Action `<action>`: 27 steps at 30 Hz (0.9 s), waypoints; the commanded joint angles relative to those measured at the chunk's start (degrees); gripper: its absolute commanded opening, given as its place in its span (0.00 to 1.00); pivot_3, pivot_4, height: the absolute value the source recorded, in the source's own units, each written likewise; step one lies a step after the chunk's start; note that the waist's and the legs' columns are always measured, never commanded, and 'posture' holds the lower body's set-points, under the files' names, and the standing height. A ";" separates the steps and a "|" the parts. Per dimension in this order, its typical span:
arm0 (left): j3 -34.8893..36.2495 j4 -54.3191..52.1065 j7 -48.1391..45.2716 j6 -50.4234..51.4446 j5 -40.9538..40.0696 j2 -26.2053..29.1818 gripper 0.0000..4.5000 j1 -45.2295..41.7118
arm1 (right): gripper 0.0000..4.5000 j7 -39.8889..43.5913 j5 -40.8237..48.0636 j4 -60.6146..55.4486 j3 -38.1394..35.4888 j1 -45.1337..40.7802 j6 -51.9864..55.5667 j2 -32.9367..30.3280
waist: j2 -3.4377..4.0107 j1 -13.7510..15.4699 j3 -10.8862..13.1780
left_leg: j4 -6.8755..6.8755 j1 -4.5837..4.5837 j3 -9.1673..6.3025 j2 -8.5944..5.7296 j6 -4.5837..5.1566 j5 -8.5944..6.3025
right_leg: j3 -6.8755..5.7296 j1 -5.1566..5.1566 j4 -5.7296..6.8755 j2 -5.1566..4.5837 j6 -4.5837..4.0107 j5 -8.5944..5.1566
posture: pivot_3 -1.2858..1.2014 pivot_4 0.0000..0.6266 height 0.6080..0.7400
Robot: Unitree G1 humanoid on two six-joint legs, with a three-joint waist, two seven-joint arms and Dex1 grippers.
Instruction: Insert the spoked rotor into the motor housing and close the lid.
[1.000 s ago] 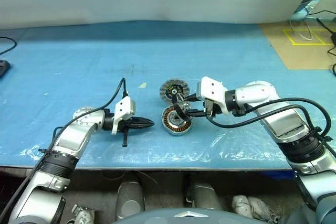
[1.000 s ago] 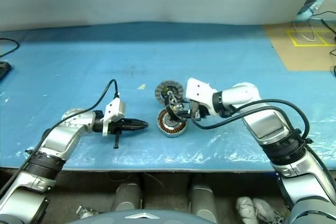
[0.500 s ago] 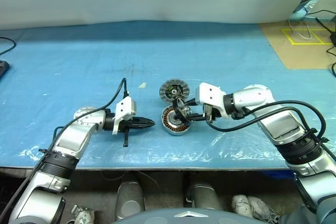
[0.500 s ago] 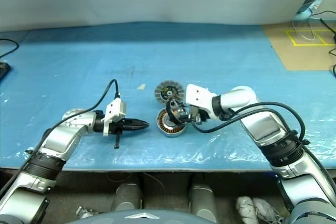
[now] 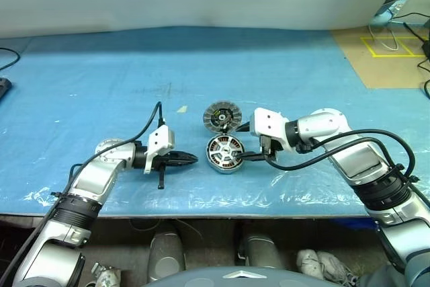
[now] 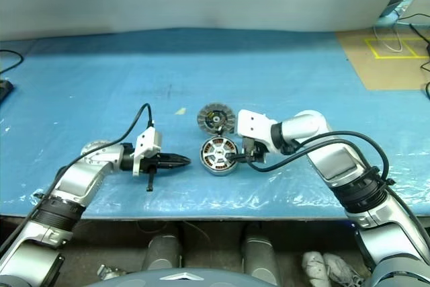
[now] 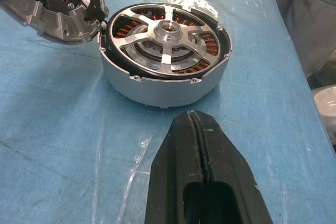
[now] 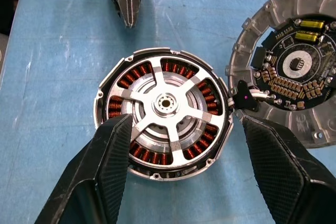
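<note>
Sitting inside the motor housing (image 8: 164, 141) on the blue table cover (image 5: 101, 85), the spoked rotor (image 8: 167, 104) is lying flat over the copper windings, and your right gripper (image 8: 181, 169) is spreading its two black fingers wide on either side of the housing's rim, gripping nothing. Your left gripper (image 7: 195, 129) is pointing at the housing from close by with its fingers pressed together and empty, while the lid (image 8: 296, 72) is lying dark face up, touching the housing's rim.

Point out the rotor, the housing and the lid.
rotor (image 8: 167, 102), right wrist view, on its hub.
housing (image 7: 157, 88), left wrist view, on its silver outer wall.
lid (image 8: 293, 66), right wrist view, on the grey disc at its centre.
</note>
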 commanded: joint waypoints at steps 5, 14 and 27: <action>0.33 -0.44 -0.29 -0.88 0.02 0.02 0.00 -0.20 | 0.75 -0.25 2.75 0.42 -3.95 -2.87 0.52 1.15 | 0.00 0.01 0.00 | 0.00 0.00 0.00 0.00 0.00 0.00 | 0.00 0.00 0.00 0.00 0.00 0.00 | 0.52 0.24 1.00; -0.09 -2.03 0.23 0.08 0.02 -0.32 0.00 -0.08 | 0.12 -2.50 5.50 4.07 -3.97 -2.14 3.03 6.74 | 0.00 -0.04 0.00 | 0.00 0.01 0.00 0.00 0.00 0.00 | 0.00 0.00 0.01 0.00 0.00 0.00 | 0.52 0.24 1.00; 0.29 -4.38 0.75 2.25 -0.04 0.84 0.00 0.00 | 0.01 -1.88 5.09 10.04 -1.69 -0.92 4.85 10.03 | 0.00 -0.02 0.00 | 0.01 -0.02 0.00 0.00 0.00 0.00 | -0.02 -0.01 0.00 -0.01 -0.01 0.00 | 0.52 0.24 1.00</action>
